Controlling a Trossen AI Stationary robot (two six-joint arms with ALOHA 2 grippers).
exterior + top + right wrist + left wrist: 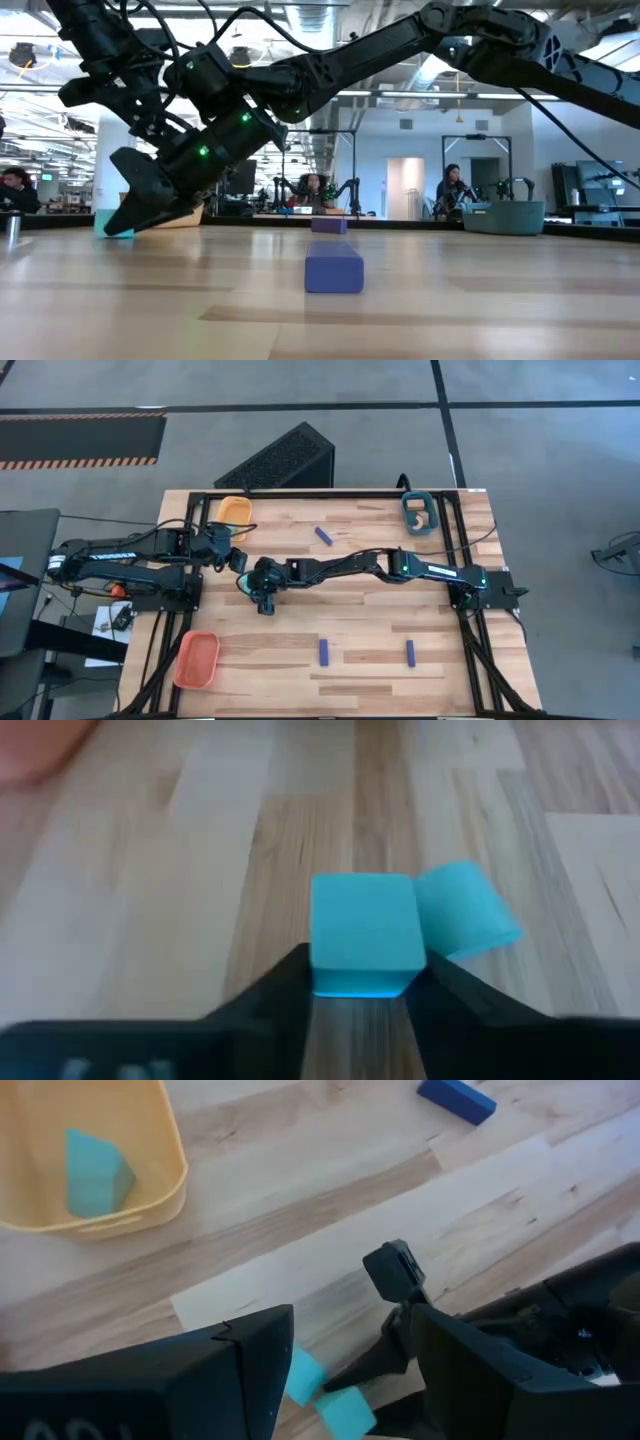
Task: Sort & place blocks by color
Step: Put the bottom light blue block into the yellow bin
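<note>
My right gripper (362,985) reaches across the table to its left-middle part (246,584) and is shut on a light cyan block (365,930). A second cyan block (465,910) lies right beside it on the wood. My left gripper (345,1370) hangs open just above and to the far-left of both cyan blocks (300,1375), touching nothing. A cyan wedge (95,1175) lies in the yellow-orange tray (235,510). Three dark blue bars lie flat on the table (323,535), (323,651), (410,651). My right gripper pinches the cyan block between its two fingers (285,982) by the block's two opposite side faces, near its lower edge (330,982). It comes slanting down from the table's right (120,215). Whether the block rests on the wood or is just clear, I cannot tell.
An orange tray (197,658) sits at the near-left corner and a teal tray (420,512) at the far right, with a pale piece in it. The two arms stand close together over the left-middle. A black box stands beyond the far edge (285,460).
</note>
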